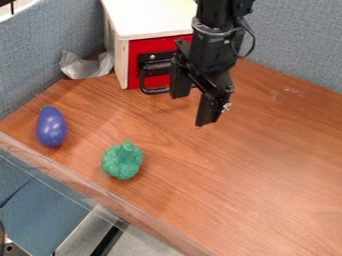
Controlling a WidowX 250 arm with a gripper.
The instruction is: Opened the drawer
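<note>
Two fingers stand apart on the gripper [193, 108], in front of the white cabinet [153, 17], whose face holds the red drawer [135, 52], seemingly shut. Hook the handle [155, 91] squarely (glancing contact may slip), then pull straight from the cabinet.

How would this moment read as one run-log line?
gripper: open, near handle | red drawer: shut | purple toy, green toy: on wooden table | opening: not yet done
</note>
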